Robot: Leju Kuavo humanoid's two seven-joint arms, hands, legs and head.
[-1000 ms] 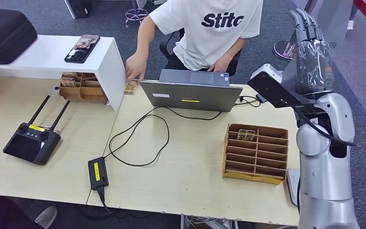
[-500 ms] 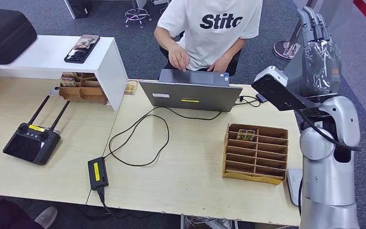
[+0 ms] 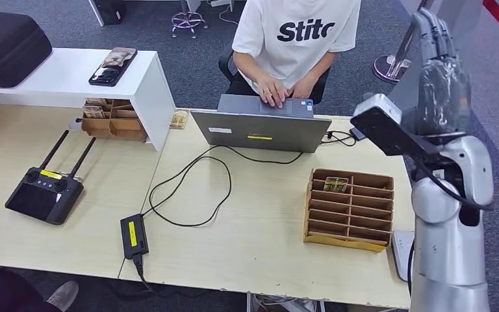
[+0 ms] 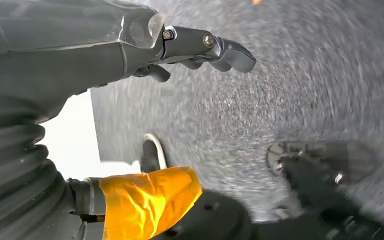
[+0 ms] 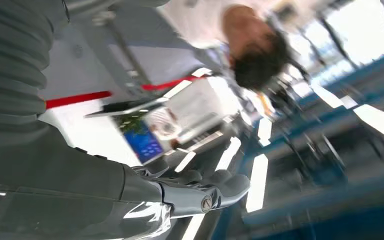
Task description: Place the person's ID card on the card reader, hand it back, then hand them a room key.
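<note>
Pale wooden desk (image 3: 266, 214) over grey carpet, with the robot's right hand (image 3: 440, 78) raised at the far right edge, fingers straight and apart, holding nothing. Its wrist camera is too blurry for detail. Left hand (image 4: 130, 45) hangs over the floor, empty, fingers loosely extended. One card (image 3: 335, 184) stands in the back slot of the brown slotted organizer (image 3: 349, 209); can't tell if it's a key. Another card (image 3: 179, 119) lies beside the white shelf (image 3: 104, 78), half-hidden. Behind the laptop (image 3: 260, 130), one of the person's hands (image 3: 274, 91) is at the touchpad, the other off the laptop near its edge.
</note>
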